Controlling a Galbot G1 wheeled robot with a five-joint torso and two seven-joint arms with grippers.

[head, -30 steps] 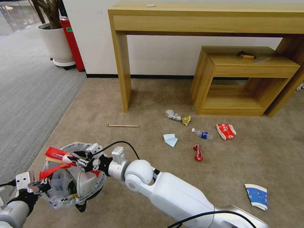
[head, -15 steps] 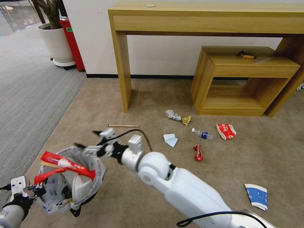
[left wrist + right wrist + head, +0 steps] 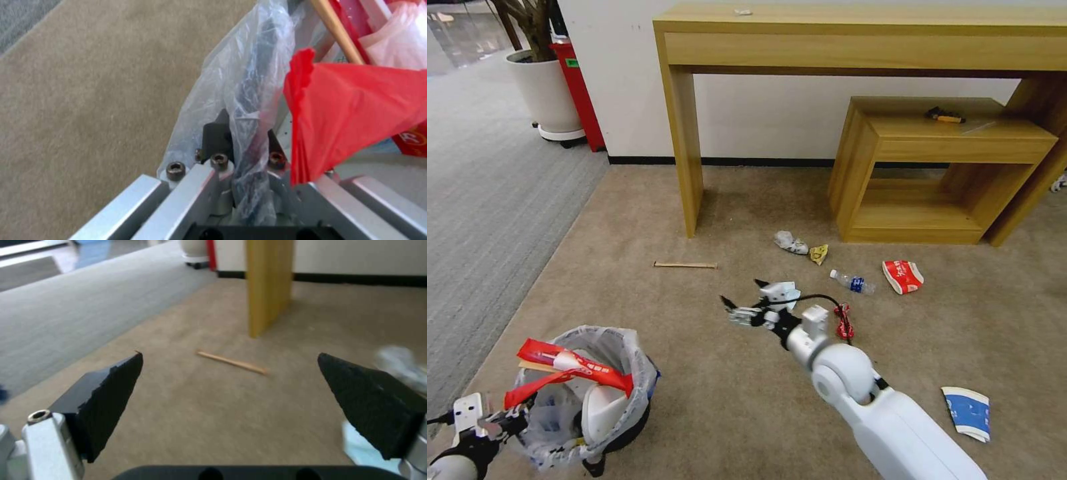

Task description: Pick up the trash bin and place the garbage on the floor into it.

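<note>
Having swung away from the trash bin [image 3: 587, 393], which the left gripper [image 3: 242, 156] holds clamped at its bagged rim, the right gripper [image 3: 746, 299] now hovers, fingers spread and empty, over the beige carpet [image 3: 707, 400] near the blue paper scrap [image 3: 790, 288] (seemingly after another piece), the red wrapper [image 3: 570, 365] already resting in the bin.

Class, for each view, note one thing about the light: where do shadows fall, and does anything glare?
Head view: soft shadows lie on the floor beside the long table's leg and inside the small table. Left wrist view: plastic glares white in the trash bin, which the left gripper clamps. Right wrist view: even light, no glare around the open right gripper.
</note>
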